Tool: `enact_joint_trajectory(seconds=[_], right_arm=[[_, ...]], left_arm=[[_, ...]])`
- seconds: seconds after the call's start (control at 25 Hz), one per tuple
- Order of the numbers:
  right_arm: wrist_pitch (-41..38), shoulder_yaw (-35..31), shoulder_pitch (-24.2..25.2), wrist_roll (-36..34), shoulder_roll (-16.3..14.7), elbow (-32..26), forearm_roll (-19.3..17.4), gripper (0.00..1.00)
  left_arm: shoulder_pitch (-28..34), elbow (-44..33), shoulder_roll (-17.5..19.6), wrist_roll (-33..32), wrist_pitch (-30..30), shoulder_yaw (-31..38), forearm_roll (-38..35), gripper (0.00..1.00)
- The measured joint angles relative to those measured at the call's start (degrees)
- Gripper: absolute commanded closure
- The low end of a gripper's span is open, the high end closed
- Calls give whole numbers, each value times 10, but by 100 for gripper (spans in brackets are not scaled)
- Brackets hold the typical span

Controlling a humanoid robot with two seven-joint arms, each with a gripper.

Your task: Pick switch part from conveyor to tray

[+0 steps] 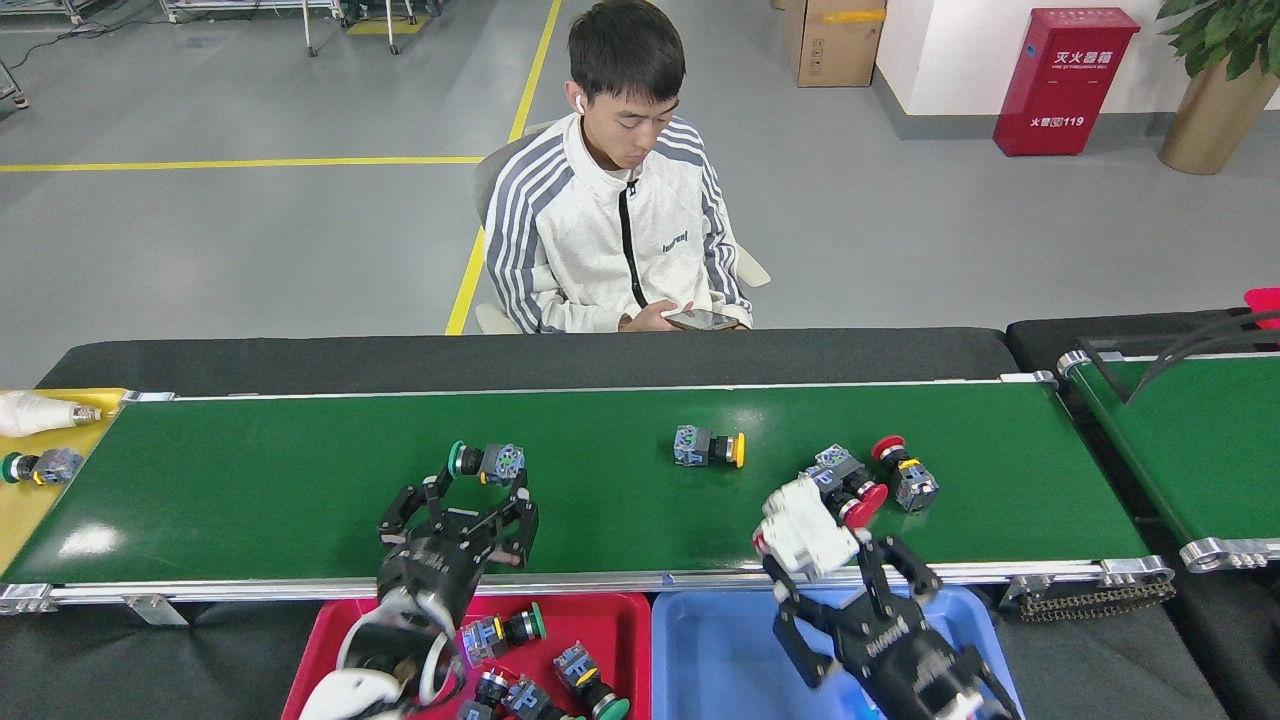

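Note:
The conveyor (250, 490) runs across the view with several switch parts on its dark-green belt. A green-capped switch part (487, 463) is held in my left gripper's fingertips. That gripper is closed on the part, low over the belt, with its fingers either side of it. My right gripper (835, 560) is shut on a white block-shaped switch part (805, 528) and holds it raised above the belt's near rail and the blue tray (710, 650). The red tray (640, 625) under my left arm holds several switch parts.
A yellow-capped part (708, 447) lies mid-belt, and two red-capped parts (848, 482) lie right of it. A yellow tray (40, 510) at the left end holds a bulb and a part. A person (610, 240) sits behind the conveyor. A second green belt (1190, 440) is at the right.

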Motion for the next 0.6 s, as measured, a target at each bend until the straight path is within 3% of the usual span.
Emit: enact_joint_trajectory(seconds=[0.16, 0.28, 0.36, 0.44, 0.6], right_arm=[[-15, -51, 24, 8, 24, -2, -1, 0], [76, -84, 18, 45, 85, -6, 5, 0], [168, -87, 2, 54, 101, -10, 19, 0], [258, -88, -3, 59, 101, -12, 45, 0], [317, -71, 3, 63, 110, -12, 66, 0]], left_arm=[[36, -10, -5, 2, -91, 20, 18, 0], [62, -11, -5, 2, -109, 27, 33, 0], [65, -11, -7, 2, -112, 47, 35, 0], [66, -11, -21, 2, -85, 85, 36, 0], [66, -4, -38, 2, 20, 151, 39, 0]])
